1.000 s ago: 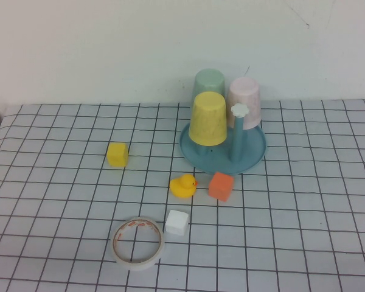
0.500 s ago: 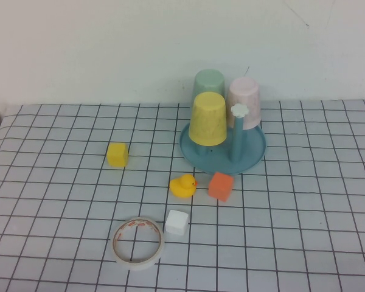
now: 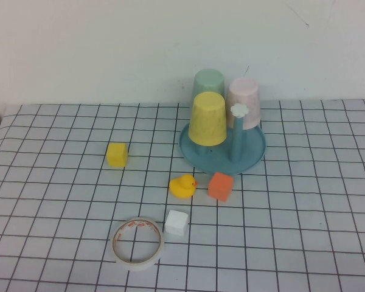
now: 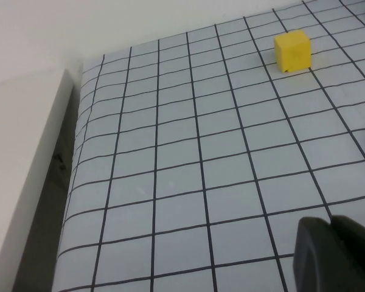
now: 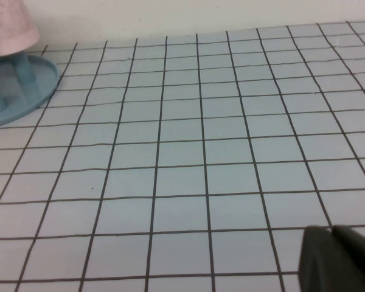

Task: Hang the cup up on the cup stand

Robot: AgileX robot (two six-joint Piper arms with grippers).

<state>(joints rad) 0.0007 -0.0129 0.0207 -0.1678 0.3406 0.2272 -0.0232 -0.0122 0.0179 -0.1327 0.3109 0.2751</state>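
Observation:
The yellow cup (image 3: 207, 118) sits upside down on a peg of the blue cup stand (image 3: 253, 157) at the back middle of the table. A pale green cup (image 3: 208, 82) and a pale pink cup (image 3: 244, 101) hang upside down on other pegs. One peg with a white flower tip (image 3: 238, 110) is bare. Neither arm shows in the high view. My left gripper (image 4: 330, 222) is shut and empty over the grid cloth near the table's left edge. My right gripper (image 5: 331, 229) is shut and empty over the cloth, well away from the stand (image 5: 30, 85) and pink cup (image 5: 9, 24).
A yellow cube (image 3: 117, 154), also in the left wrist view (image 4: 292, 51), lies left of the stand. A rubber duck (image 3: 183, 185), an orange cube (image 3: 220, 185), a white cube (image 3: 176, 222) and a tape roll (image 3: 137, 243) lie in front. The table's left edge (image 4: 67, 176) drops off.

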